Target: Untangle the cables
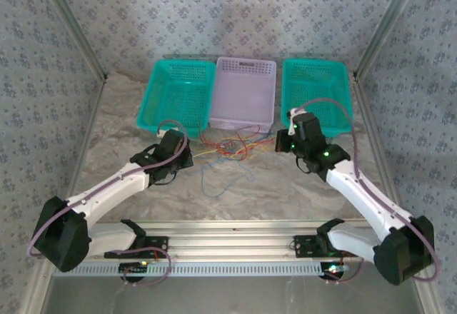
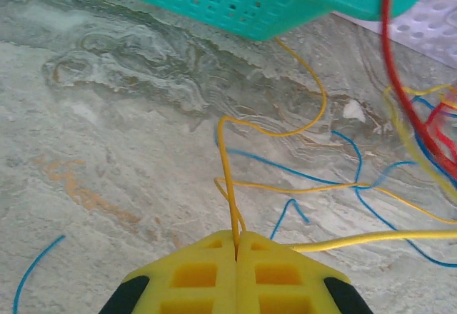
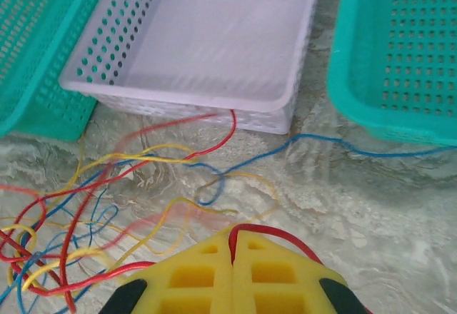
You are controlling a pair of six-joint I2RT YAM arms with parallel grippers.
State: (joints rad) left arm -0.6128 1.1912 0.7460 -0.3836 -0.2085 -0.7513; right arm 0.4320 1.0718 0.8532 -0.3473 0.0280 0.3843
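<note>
- Holding a yellow cable [image 2: 227, 178] in the left gripper [image 2: 236, 246], pads pressed flat together, the strand coming out of the seam
- Holding a red cable [image 3: 275, 230] in the right gripper [image 3: 233, 241] the same way, pads closed, with the strand arching out to the right and trailing left into the heap
- Finding the cables [image 1: 228, 146] as a loose knot of yellow, red and blue on the table [image 1: 285, 193], just in front of the lilac basket [image 1: 243, 93], which sits between the left teal basket [image 1: 178, 93] and the right teal basket [image 1: 314, 89]
- Placing the knot between the two grippers from above, roughly midway, with neither arm clearly nearer
- Tracing the yellow strand straight ahead from the left pads, then curving right toward the knot
- Tracing the red strand leftward from the right pads into the same mass
- Noting a blue cable [image 1: 205, 182] lying slack nearer the arm bases, partly clear of the knot
- Judging the step as a two-handed pull along a left-to-right axis across the table, so drawing each gripper outward, away from the other, looks likely to feed the strands out
- Watching for crossings tightening rather than freeing; too blurred in the right wrist view to tell which strand passes over which
</note>
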